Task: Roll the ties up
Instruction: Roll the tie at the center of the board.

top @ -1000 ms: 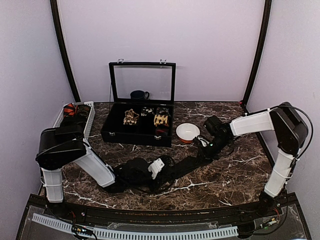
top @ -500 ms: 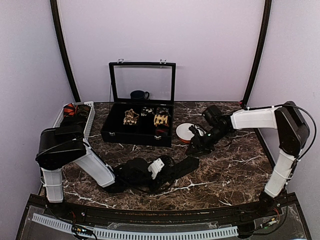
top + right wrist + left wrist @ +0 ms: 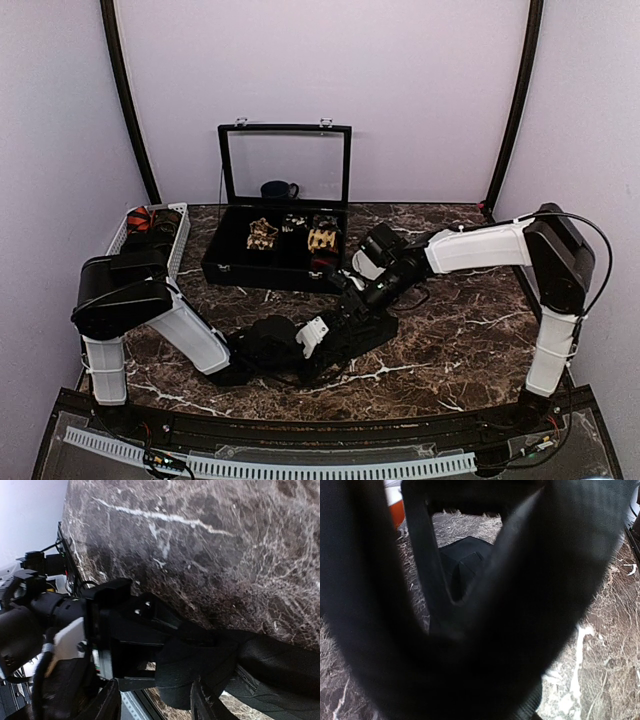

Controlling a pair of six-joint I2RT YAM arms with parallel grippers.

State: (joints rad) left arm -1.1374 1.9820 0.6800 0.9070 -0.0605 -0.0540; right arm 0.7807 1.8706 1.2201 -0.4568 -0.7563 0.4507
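Right arm swung in over the black tie, its pincer now parted.

From above: the right pincer point(image 3: 348, 303), beside the white bowl point(image 3: 359, 265) a second ago, has come left to just beside the left pincer point(image 3: 330, 338), and the black tie point(image 3: 375, 332) lies shorter on the tabletop point(image 3: 460, 340). The open case point(image 3: 260, 278) holds rolled ties point(image 3: 322, 238) in its compartments; the basket point(image 3: 181, 232) holds a red patterned one point(image 3: 140, 218). Left wrist: its own black fingers fill most of the lens. Right wrist: its fingers point(image 3: 109, 706) stand wide apart, while the left pincer is narrow, clamped on the black tie's wound end.
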